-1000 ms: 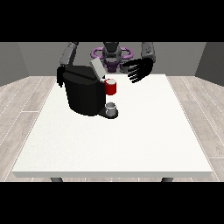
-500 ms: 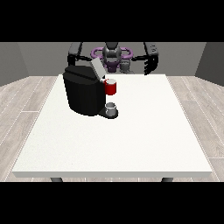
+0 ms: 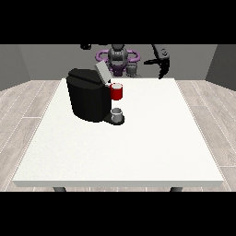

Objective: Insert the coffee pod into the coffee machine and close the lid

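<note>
A black coffee machine (image 3: pixel 89 100) stands on the white counter (image 3: pixel 124 147), left of its middle, with its grey lid (image 3: pixel 102 72) tilted up and open. A red thing at the machine (image 3: pixel 117 91) sits at its front (right side in this view), above a grey thing (image 3: pixel 117 114) on the base. The hand at the view's right (image 3: pixel 162 61) hangs raised beyond the counter's far edge, fingers pointing down.

1 coffee machine (image 3: pixel 90 99), 1 red thing at the machine (image 3: pixel 117 91), 1 table (image 3: pixel 138 147)
</note>
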`<state>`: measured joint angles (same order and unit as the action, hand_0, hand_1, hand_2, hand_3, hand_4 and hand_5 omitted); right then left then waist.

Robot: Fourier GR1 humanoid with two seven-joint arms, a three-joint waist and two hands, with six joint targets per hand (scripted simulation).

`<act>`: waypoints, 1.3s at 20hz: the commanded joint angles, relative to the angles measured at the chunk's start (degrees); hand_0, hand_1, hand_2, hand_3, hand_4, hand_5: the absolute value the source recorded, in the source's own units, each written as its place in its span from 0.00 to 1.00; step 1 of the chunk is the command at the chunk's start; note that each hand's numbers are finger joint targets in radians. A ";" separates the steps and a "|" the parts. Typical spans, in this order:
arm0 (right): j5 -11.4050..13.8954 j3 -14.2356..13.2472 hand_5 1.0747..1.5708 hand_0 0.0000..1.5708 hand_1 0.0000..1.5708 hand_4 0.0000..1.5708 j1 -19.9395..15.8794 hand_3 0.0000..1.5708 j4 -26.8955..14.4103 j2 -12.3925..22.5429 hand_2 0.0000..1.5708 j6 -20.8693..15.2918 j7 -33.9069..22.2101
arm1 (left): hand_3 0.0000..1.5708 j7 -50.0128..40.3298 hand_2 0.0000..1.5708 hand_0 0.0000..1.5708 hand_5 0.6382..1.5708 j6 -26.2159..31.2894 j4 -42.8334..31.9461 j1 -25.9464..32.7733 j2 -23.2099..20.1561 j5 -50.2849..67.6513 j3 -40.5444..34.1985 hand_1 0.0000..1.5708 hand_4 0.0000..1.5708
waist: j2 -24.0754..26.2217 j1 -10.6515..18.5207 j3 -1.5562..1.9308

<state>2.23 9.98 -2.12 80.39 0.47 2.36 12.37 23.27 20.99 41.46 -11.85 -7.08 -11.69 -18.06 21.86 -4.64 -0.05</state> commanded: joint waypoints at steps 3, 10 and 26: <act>4.01 0.45 1.00 0.00 0.00 0.25 -0.23 0.00 9.36 1.68 0.00 -3.33 -3.22 | 0.00 -1.15 0.00 0.00 1.00 3.59 7.08 1.60 -0.57 3.52 0.68 0.00 0.22 | -5.29 4.46 0.06; 5.31 -0.08 1.00 0.00 0.00 0.18 -8.46 0.00 7.13 -0.45 0.00 -8.53 -2.67 | 0.00 6.17 0.00 0.00 1.00 3.23 12.12 1.75 1.58 3.22 4.53 0.00 0.11 | -17.14 7.75 0.05; 6.23 -10.32 1.00 0.00 0.00 0.26 -23.64 0.00 -5.06 3.13 0.00 -11.90 -6.08 | 0.00 2.84 0.00 0.00 1.00 3.44 25.25 6.54 1.84 6.62 8.21 0.00 0.24 | -22.69 11.13 0.05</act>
<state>10.02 2.98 -22.01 77.53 1.79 -11.18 7.61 25.03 25.60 65.88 -6.77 -5.40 -5.06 -10.07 0.65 6.99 0.02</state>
